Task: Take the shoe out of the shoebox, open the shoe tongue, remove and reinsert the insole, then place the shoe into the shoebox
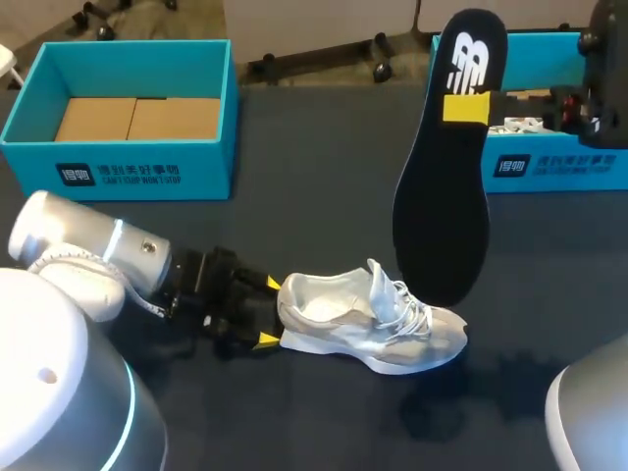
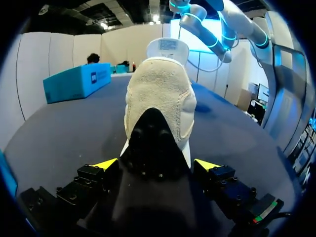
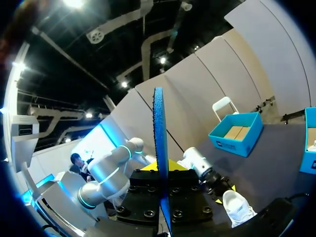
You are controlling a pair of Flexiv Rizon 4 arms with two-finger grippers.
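Left gripper (image 1: 267, 312): open around heel of white sneaker (image 1: 363, 319), upright on dark surface (image 1: 294, 196), near centre. Right gripper (image 1: 466, 108): grasping black insole (image 1: 442, 216), hanging above the toe. Step, as judged: insole out, reinsertion due; next move calls for feeding its lower end into the shoe opening.

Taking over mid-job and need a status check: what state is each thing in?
white shoe: upright on the table, outside both boxes, insole removed.
insole: out of the shoe, held up in the air.
left gripper: open around the shoe's heel.
right gripper: shut on the insole.
left shoebox: open, no shoe inside.
right shoebox: open, contents mostly hidden.
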